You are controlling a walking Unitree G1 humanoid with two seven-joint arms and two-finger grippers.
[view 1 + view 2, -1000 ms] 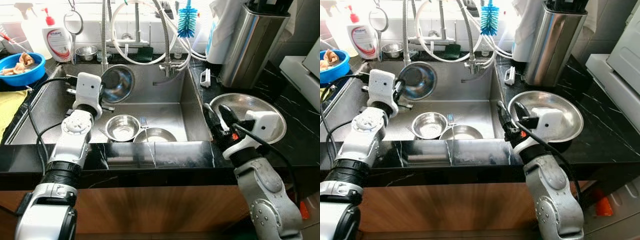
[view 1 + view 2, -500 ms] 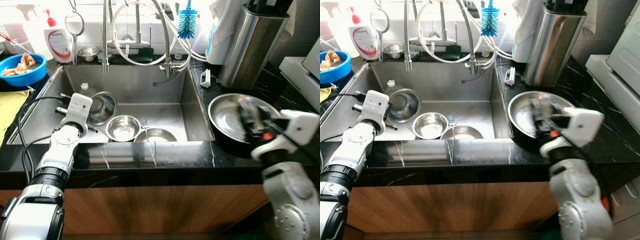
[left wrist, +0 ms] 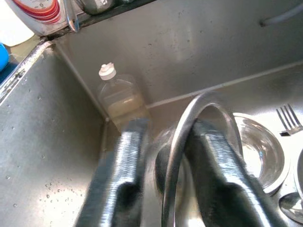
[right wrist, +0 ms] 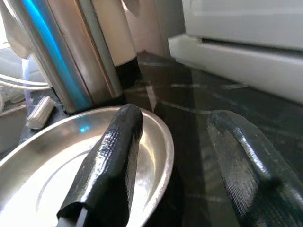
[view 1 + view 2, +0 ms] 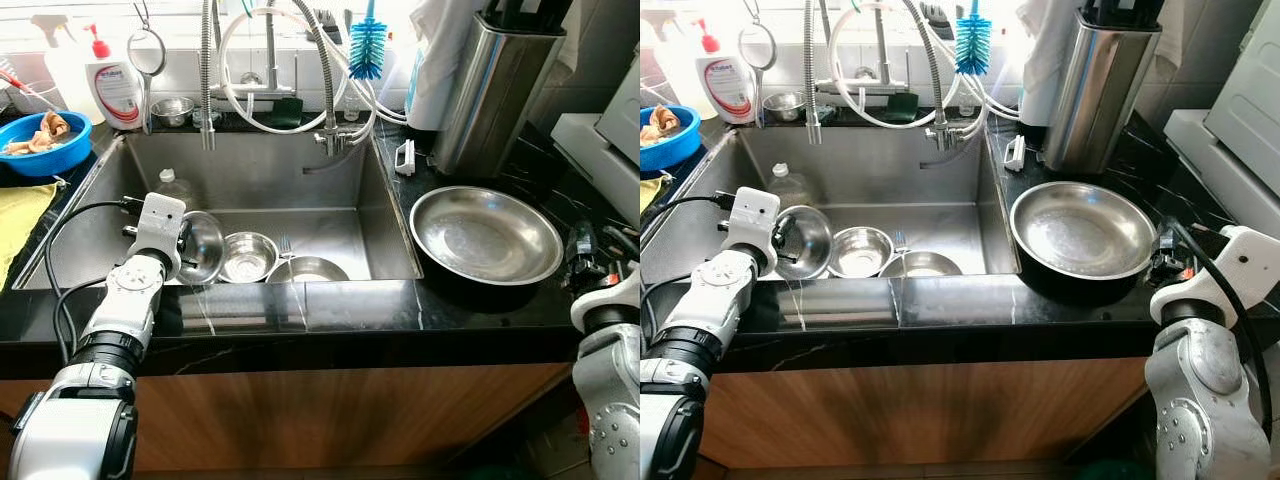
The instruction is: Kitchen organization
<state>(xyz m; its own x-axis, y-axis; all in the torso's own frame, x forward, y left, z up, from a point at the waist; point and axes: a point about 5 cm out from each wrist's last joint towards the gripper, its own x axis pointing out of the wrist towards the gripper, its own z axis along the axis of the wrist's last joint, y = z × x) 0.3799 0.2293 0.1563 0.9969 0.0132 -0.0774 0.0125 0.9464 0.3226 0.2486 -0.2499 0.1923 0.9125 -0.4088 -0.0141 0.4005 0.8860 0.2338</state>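
My left gripper (image 5: 184, 243) is open around the rim of a steel bowl (image 5: 203, 246), tilted on edge low in the left of the sink (image 5: 260, 172). In the left wrist view the fingers (image 3: 124, 161) stand apart with that thin rim (image 3: 176, 151) between them. Beside it in the sink lie a small steel bowl (image 5: 248, 257), another bowl (image 5: 308, 269) and a fork (image 5: 285, 244). A wide steel basin (image 5: 487, 235) rests on the black counter to the right. My right gripper (image 5: 600, 246) stands open just right of the basin, holding nothing; its fingers (image 4: 110, 170) frame the basin's edge.
A clear plastic bottle (image 5: 175, 185) stands in the sink's back left corner. Faucet hoses and a blue brush (image 5: 367, 45) hang over the sink. A tall steel canister (image 5: 495, 85) and white appliance (image 5: 600, 130) stand at right; a blue bowl (image 5: 42, 140), soap bottle (image 5: 113, 78) and yellow cloth (image 5: 15, 215) at left.
My left gripper has brought its bowl down from high at the sink's back to low at the left front. My right gripper swung from the basin's left rim across to its right side.
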